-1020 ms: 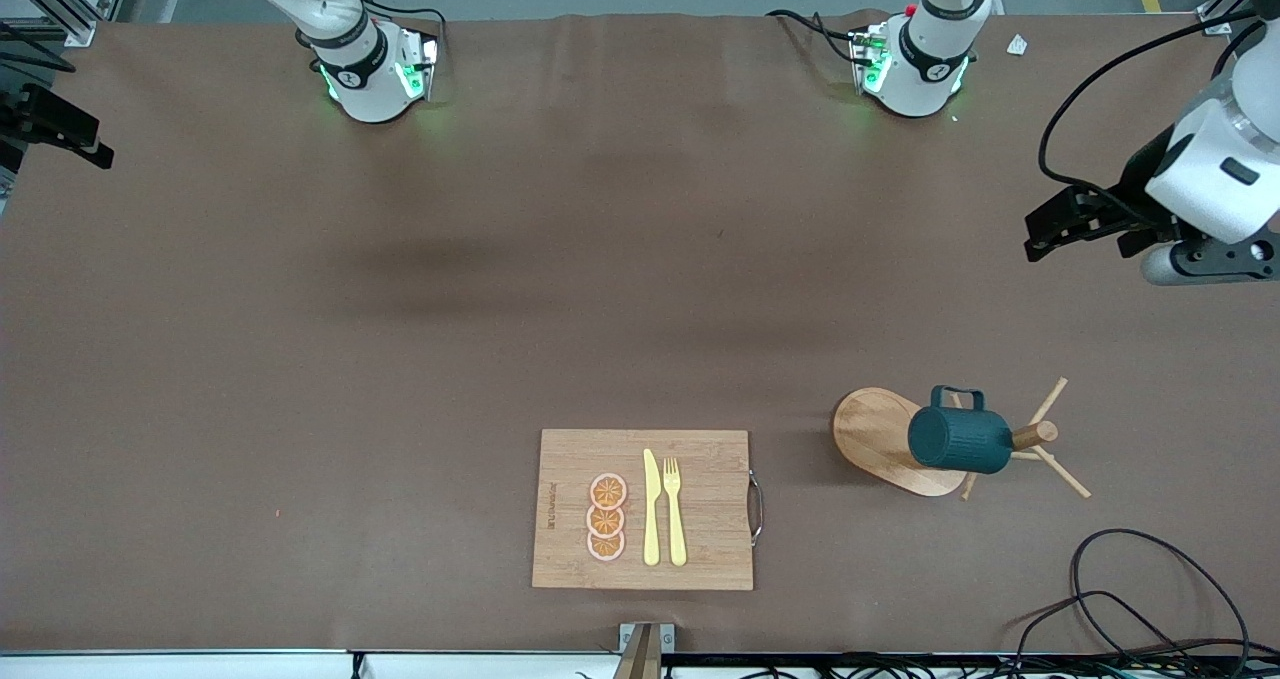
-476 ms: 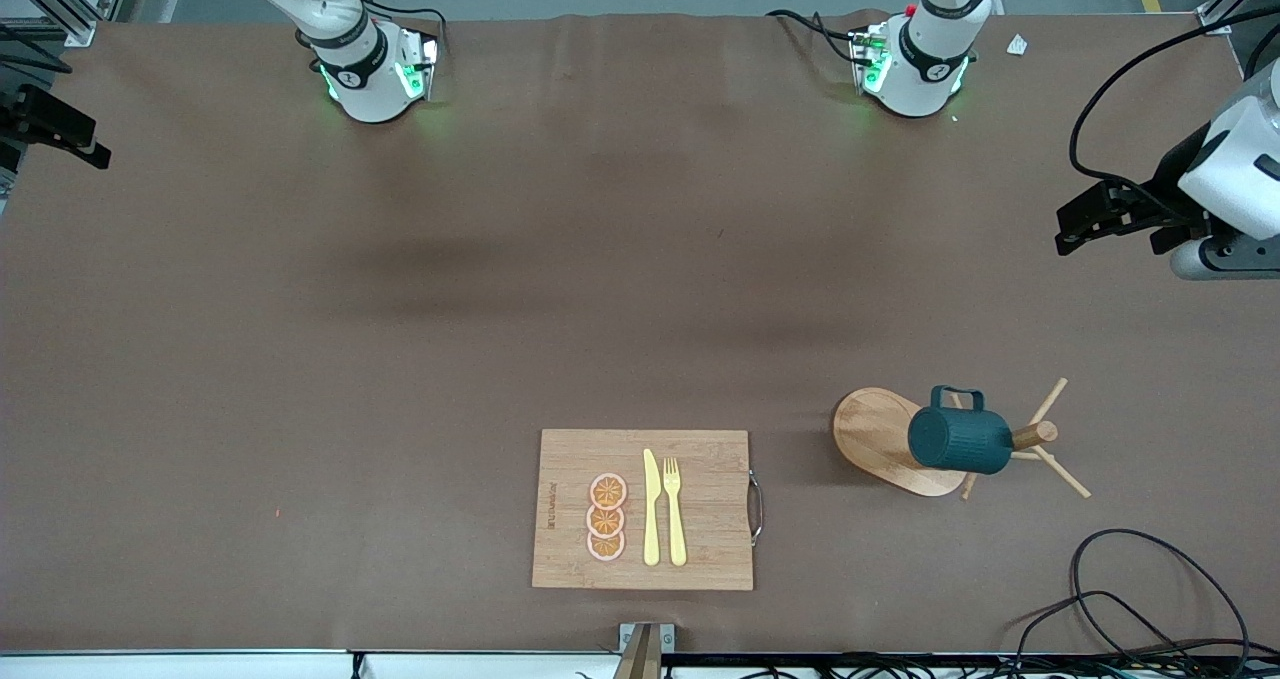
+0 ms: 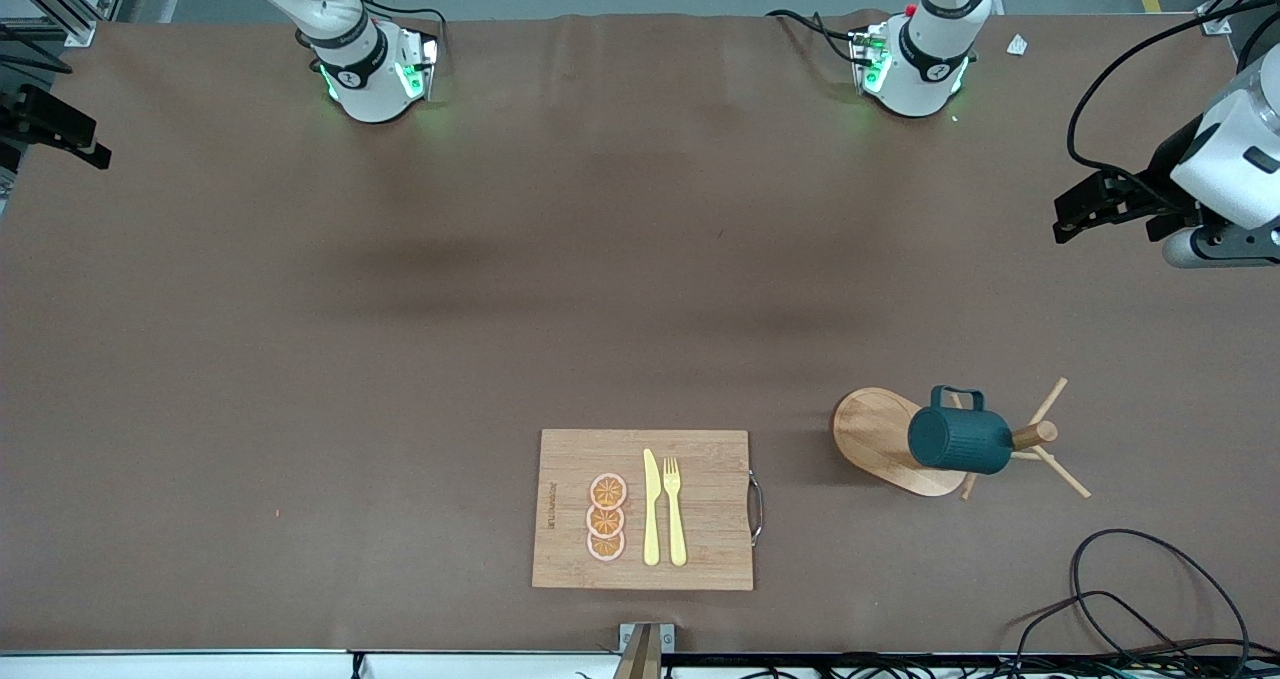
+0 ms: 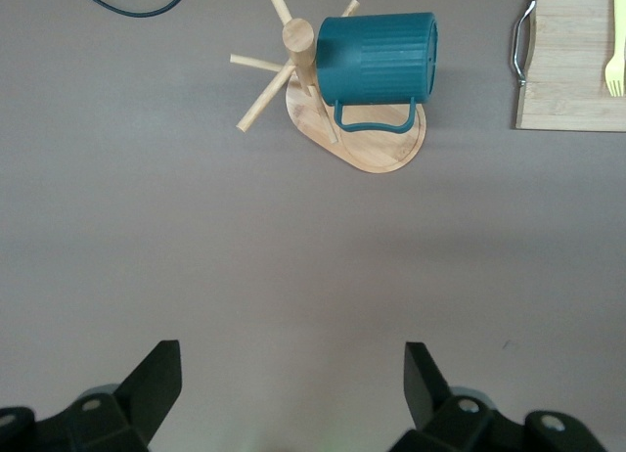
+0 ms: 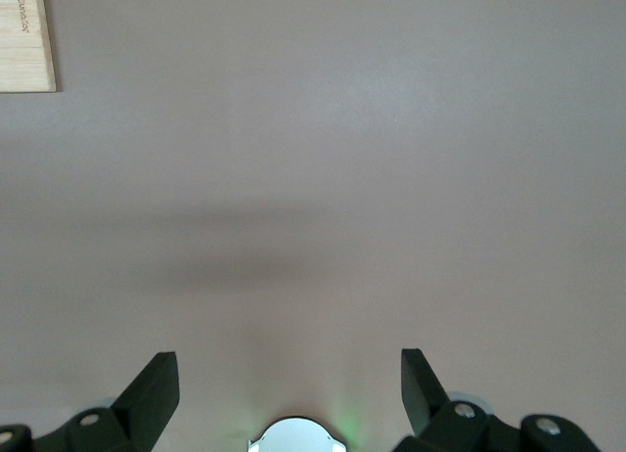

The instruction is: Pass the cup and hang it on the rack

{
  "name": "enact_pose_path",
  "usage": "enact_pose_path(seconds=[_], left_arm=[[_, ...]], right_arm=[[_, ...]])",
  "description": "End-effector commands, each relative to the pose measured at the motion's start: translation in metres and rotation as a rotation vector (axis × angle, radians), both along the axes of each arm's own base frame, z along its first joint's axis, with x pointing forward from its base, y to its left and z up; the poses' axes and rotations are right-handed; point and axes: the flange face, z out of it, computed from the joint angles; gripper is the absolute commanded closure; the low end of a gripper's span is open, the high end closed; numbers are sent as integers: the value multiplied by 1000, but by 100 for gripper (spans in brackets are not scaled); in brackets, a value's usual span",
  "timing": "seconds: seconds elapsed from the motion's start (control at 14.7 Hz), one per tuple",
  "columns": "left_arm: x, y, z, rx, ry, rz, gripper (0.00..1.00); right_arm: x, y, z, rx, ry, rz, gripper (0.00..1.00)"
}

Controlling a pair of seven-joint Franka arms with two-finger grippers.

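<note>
While cup (image 3: 960,441) hangs on rack (image 3: 878,437), left claw (image 4: 291,388) wide, right claw (image 5: 290,385) wide, seemingly over bare table (image 5: 391,178).

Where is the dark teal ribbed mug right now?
The dark teal ribbed mug hangs on the light wooden mug tree, toward the left arm's end, beside the bamboo cutting board.

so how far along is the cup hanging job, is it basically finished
It looks essentially done. The ribbed dark teal cup hangs with its mouth over a peg of the light wooden mug rack, with no gripper touching it. Nothing is in hand: the left gripper is open over bare table at the left arm's end, and the right gripper is open over bare table too. Nothing visible remains.
</note>
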Motion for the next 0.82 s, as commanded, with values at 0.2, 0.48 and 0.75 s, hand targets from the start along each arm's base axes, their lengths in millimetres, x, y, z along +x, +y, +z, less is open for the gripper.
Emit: enact_pose_path(seconds=[0.2, 0.48, 0.75], left_arm=[[7, 13, 6, 1, -49, 11, 0], [9, 15, 7, 7, -68, 13, 0], [9, 13, 8, 6, -70, 14, 0]], right_arm=[[-5, -2, -2, 9, 0, -8, 0], [-5, -1, -2, 9, 1, -8, 0], [-5, -2, -2, 8, 2, -8, 0]])
